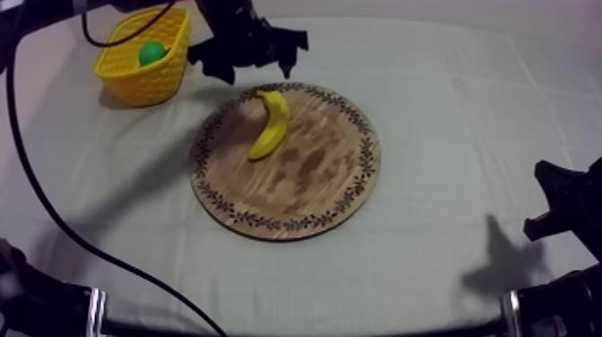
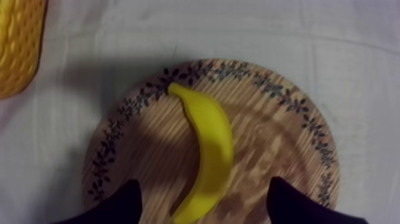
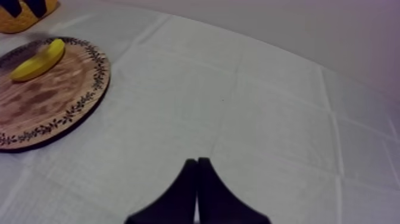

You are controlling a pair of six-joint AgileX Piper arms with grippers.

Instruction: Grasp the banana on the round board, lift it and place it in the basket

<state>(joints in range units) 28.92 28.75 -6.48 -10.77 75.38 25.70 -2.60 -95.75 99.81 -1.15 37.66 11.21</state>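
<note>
Left tool (image 2: 204, 190) spread above banana (image 2: 208, 137), wooden board (image 2: 274, 149)

Lab bench, clothed table (image 1: 466, 125), robot arm (image 1: 237, 31)

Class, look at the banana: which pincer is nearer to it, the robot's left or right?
Left. The left pincer hangs open above the banana, near the far edge of the board. The right pincer sits shut over bare cloth, well off to the board's right.
</note>
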